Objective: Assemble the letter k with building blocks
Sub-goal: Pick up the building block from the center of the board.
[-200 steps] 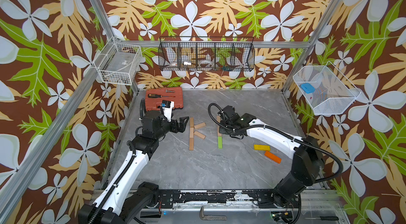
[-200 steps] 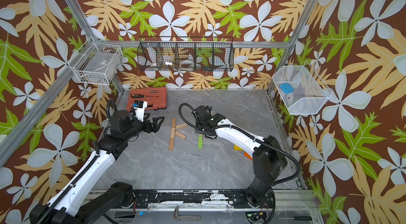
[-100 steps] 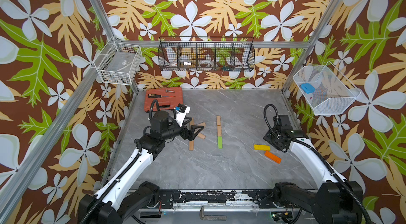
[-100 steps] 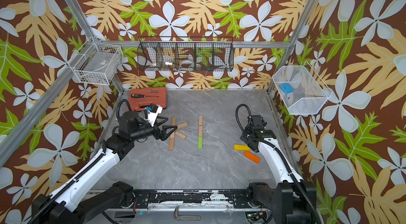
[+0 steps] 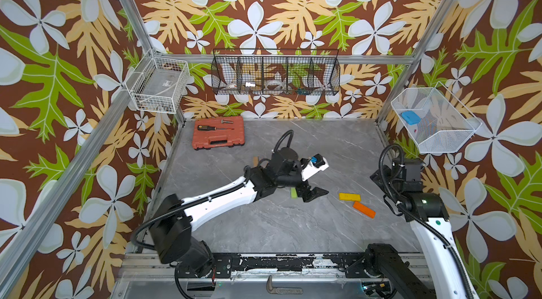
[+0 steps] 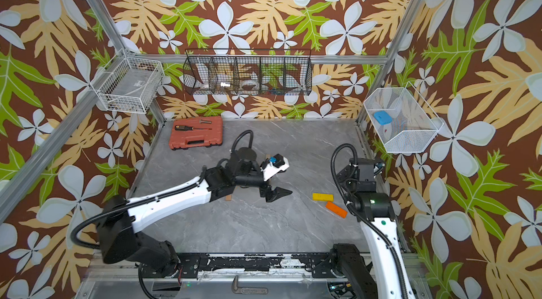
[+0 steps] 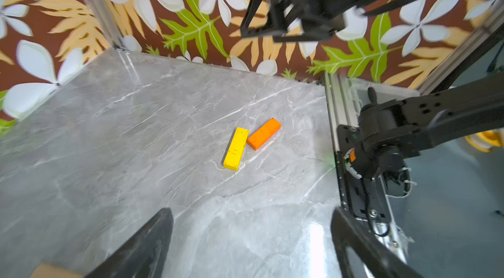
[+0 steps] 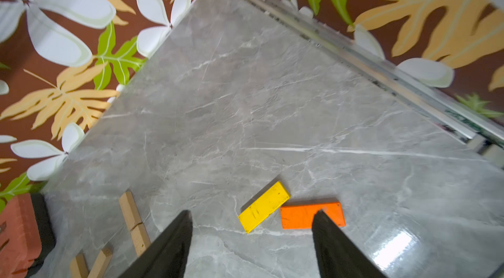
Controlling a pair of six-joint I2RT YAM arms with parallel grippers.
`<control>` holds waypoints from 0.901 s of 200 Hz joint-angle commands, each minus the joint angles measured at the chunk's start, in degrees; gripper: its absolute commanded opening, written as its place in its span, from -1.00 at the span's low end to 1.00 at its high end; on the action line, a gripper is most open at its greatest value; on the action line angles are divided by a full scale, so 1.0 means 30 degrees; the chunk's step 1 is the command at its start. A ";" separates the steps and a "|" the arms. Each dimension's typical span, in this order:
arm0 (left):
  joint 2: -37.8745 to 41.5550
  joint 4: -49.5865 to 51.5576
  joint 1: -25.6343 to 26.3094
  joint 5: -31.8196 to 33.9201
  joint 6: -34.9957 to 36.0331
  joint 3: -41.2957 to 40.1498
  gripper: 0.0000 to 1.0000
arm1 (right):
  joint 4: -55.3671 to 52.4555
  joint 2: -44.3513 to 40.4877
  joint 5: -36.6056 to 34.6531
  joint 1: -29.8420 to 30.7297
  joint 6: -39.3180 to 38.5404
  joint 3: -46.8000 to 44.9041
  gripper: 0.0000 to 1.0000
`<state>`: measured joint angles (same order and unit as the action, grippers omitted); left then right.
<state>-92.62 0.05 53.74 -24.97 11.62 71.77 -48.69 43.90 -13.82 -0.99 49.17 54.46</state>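
Hovered over grey surface [image 5: 264,224] with left end effector [image 5: 312,194] spread wide and empty, held right end effector [image 8: 253,212] parted and empty too, found yellow block [image 5: 349,196] and orange block [image 5: 363,209] lying flat between both arms, corners touching, hid green block [image 5: 293,193] partly under left arm.

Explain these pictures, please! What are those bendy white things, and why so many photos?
Those are two robot arms, each ending in a pincer called a gripper. Two pictures come from two cameras high above the grey table. The other two come from small cameras on the arms' wrists, so you see the black tips of the left gripper and the right gripper. On the table lie a yellow block, an orange block touching it, a green block mostly hidden under the left arm, some plain wooden blocks and a red tool case. Both grippers are open and hold nothing.
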 commanded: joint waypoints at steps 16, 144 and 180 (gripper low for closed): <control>-0.5747 -0.0008 0.0653 0.0087 0.3397 0.4299 0.83 | -0.1824 -0.3482 -0.1805 0.0017 0.1252 -0.0541 0.49; -1.9291 1.0894 0.2190 0.2942 0.4243 2.0489 0.63 | -0.0957 -0.6868 -0.0089 0.0024 -0.1678 0.0997 0.58; -1.8412 0.9768 0.2157 0.2639 0.4371 1.8276 0.40 | -0.0591 -0.6906 0.0202 0.0037 -0.1523 0.0263 0.57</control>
<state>-149.23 28.25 60.23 -16.86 25.04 128.75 -52.07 23.11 -14.33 -0.95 44.80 56.10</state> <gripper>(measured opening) 0.735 0.789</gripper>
